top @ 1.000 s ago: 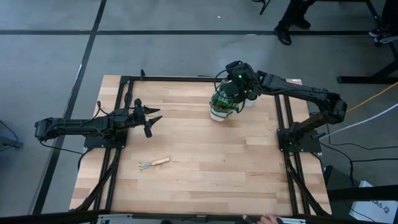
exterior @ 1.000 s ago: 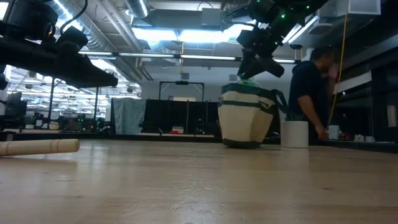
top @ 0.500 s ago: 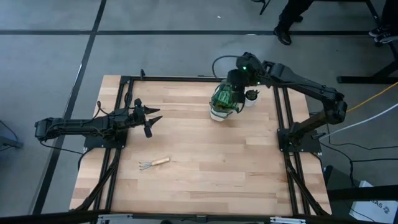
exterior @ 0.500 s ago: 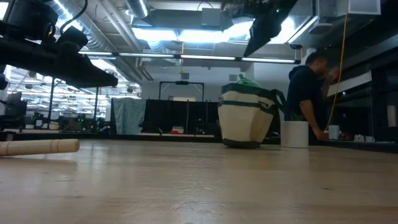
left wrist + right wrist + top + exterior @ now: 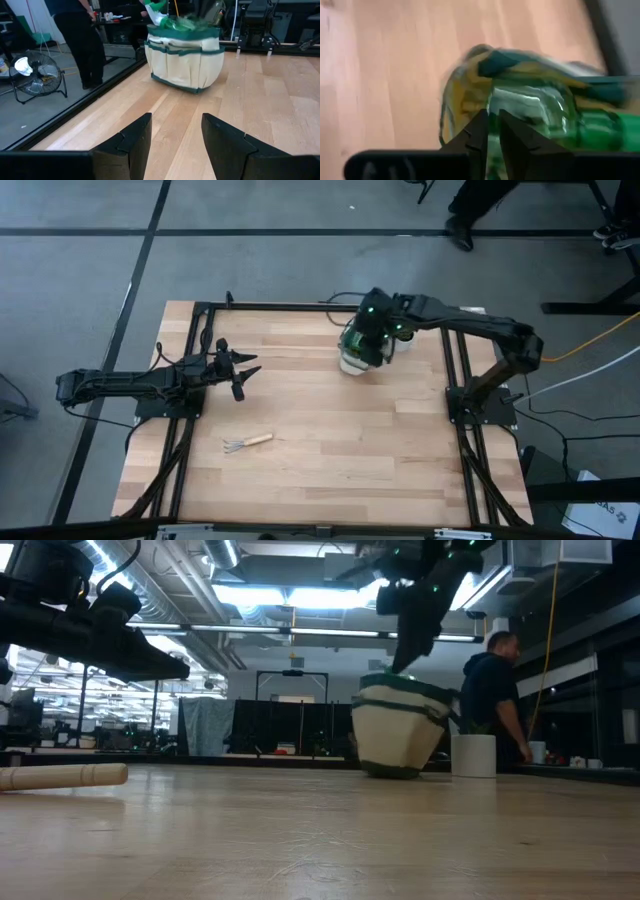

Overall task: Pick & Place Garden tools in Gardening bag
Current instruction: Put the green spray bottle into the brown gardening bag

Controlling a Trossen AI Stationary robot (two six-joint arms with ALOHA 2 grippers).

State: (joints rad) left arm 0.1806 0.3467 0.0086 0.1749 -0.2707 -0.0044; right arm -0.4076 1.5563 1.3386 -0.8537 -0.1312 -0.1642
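Note:
The olive-and-beige gardening bag (image 5: 398, 732) stands on its dark green base at the table's far side; it also shows in the high view (image 5: 352, 352) and the left wrist view (image 5: 186, 59), with green tools in its mouth. My right gripper (image 5: 405, 662) points down into the bag's mouth, fingers shut (image 5: 493, 134). The wooden-handled pronged rake (image 5: 247, 442) lies flat on the table near the middle left; its handle shows in the low view (image 5: 62, 776). My left gripper (image 5: 248, 367) hovers open and empty above the table's left side. My right gripper comes from above, pointing down, with its shut fingertips (image 5: 404, 658) at the green contents (image 5: 535, 107) in the bag's mouth. The bag's rim (image 5: 415, 690) sits tilted under it. The rim and the blur hide the exact place of contact.
A small white plant pot (image 5: 474, 755) stands just to the right of the bag. A person (image 5: 495, 690) stands beyond the table's far edge. Bare wood lies between the rake and the bag.
My right gripper rose above the bag and toward the far edge, then came back down into the bag's mouth, pointing down. The green piece that stuck up above the rim no longer shows in the low view, and the bag's top now sits tilted.

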